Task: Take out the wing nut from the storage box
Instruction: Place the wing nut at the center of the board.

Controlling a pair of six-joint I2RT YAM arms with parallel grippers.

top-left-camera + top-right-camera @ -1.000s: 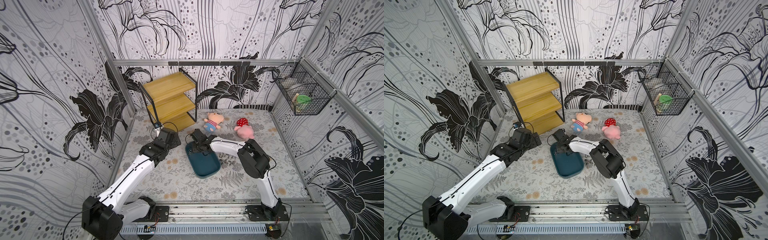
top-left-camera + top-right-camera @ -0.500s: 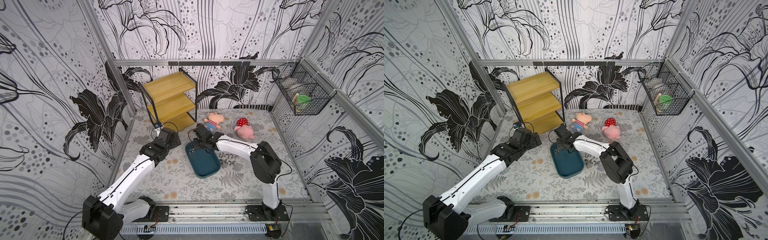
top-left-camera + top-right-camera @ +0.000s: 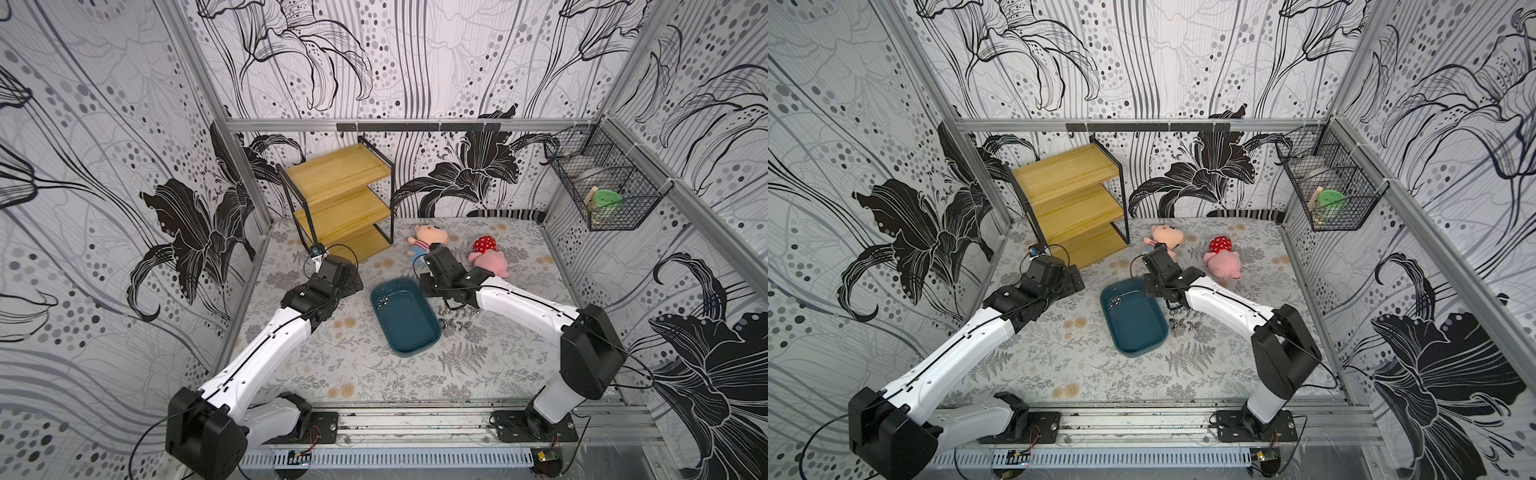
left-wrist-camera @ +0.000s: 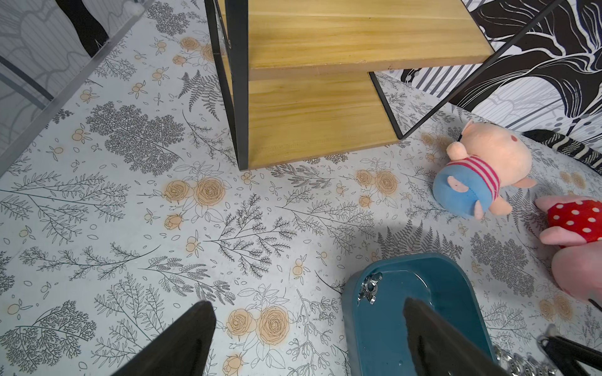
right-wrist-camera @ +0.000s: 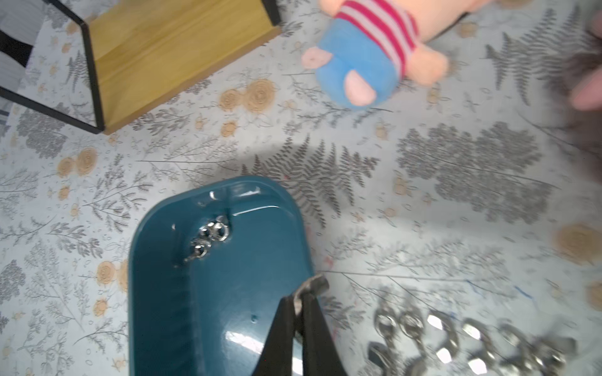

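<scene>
Flowery grey paper covers the table (image 3: 332, 365), and big black flowers cover the walls. In both top views the blue storage box (image 3: 409, 332) (image 3: 1138, 328) lies in the middle of the table, between my left arm (image 3: 270, 345) and my right arm (image 3: 523, 305). A few shiny nuts (image 3: 381, 302) sit in its far corner. A pile of nuts (image 3: 455, 322) lies on the table just beside it, under my right arm. Two plush pigs (image 3: 426, 241) lie behind, near the wooden shelf (image 3: 340, 199).

In the left wrist view, my left gripper (image 4: 308, 304) is spread wide with nothing in it. It is over the table, right by the end of the box.

In the right wrist view, my right gripper (image 5: 298, 302) is pressed together on a small silver thing. The picture is blurry, but I think it is a wing nut (image 5: 313, 284). It hangs over the side rim of the box, with the pile close by.
</scene>
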